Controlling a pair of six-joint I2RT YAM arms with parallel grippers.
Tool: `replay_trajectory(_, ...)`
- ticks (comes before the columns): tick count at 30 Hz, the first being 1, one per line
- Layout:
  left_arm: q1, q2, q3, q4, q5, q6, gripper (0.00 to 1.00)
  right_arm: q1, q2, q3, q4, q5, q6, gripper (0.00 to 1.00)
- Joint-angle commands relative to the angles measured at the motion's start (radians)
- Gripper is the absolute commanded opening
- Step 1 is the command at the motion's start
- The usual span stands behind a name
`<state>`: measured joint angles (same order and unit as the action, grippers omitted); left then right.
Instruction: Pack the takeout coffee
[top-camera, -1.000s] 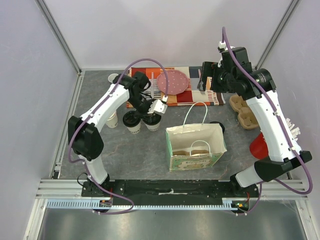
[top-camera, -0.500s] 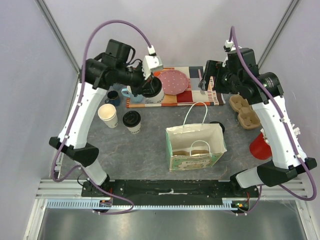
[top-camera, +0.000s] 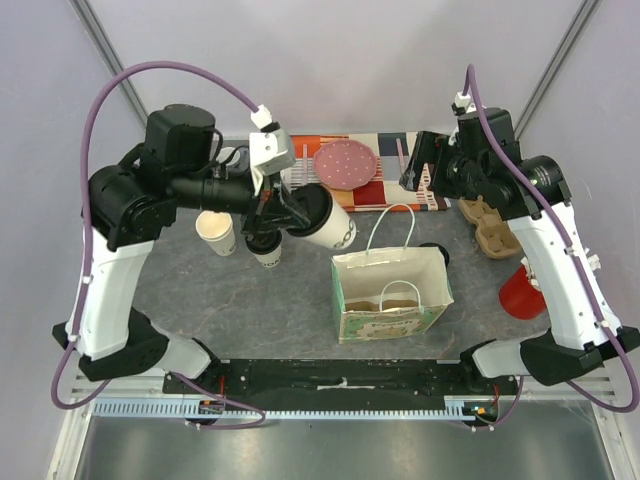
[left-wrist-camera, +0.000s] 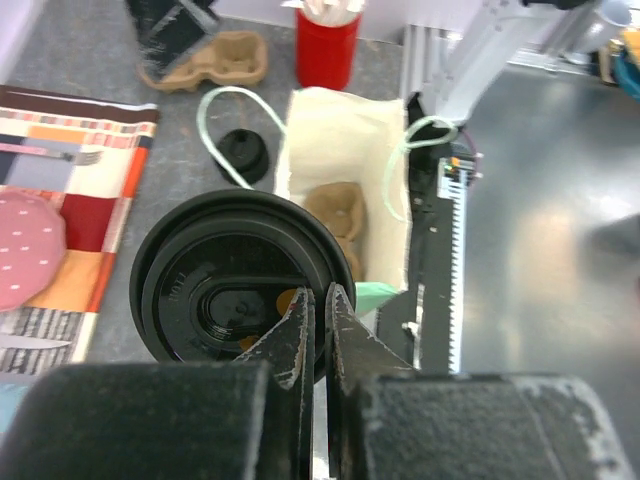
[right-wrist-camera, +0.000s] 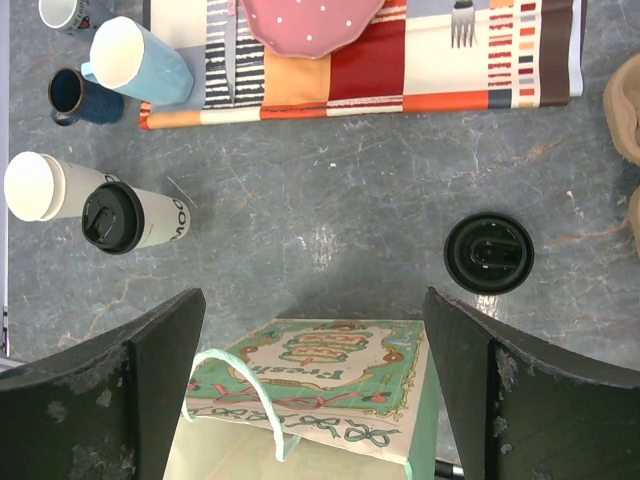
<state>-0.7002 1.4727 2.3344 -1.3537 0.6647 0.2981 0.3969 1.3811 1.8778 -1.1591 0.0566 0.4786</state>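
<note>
Left gripper (left-wrist-camera: 320, 296): my fingers pinching the lidded cup (top-camera: 328, 222), tilted, aloft beside bag (top-camera: 392, 290). Right gripper (right-wrist-camera: 310, 305): my fingers spread wide, above bag.

Three paper cups: raised lidded cup (top-camera: 333, 226), standing lidded cup (right-wrist-camera: 112, 217), open cup (right-wrist-camera: 33, 186). One loose black lid (right-wrist-camera: 488, 252). Three mugs near the far left corner: light blue mug (right-wrist-camera: 140, 62), navy mug (right-wrist-camera: 72, 92), white mug (right-wrist-camera: 62, 12). One paper bag (top-camera: 390, 300), one pink plate (top-camera: 345, 163).
</note>
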Motion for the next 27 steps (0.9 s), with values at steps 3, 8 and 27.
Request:
replay_trajectory(3,-0.063,-0.04,-0.104,-0.095,0.104,-0.161,0.02,-0.003,-0.07,-0.034,0.004,0.017,0.04,0.98)
replay_trajectory(8,-0.156,0.023,-0.101,-0.007,-0.049,-0.261,0.02,-0.003,-0.093,-0.022,-0.007,0.048,0.04,0.98)
replay_trajectory(27,-0.367,0.095,-0.268,0.206,-0.477,-0.424,0.02,-0.003,-0.3,-0.155,-0.067,0.143,0.074,0.98)
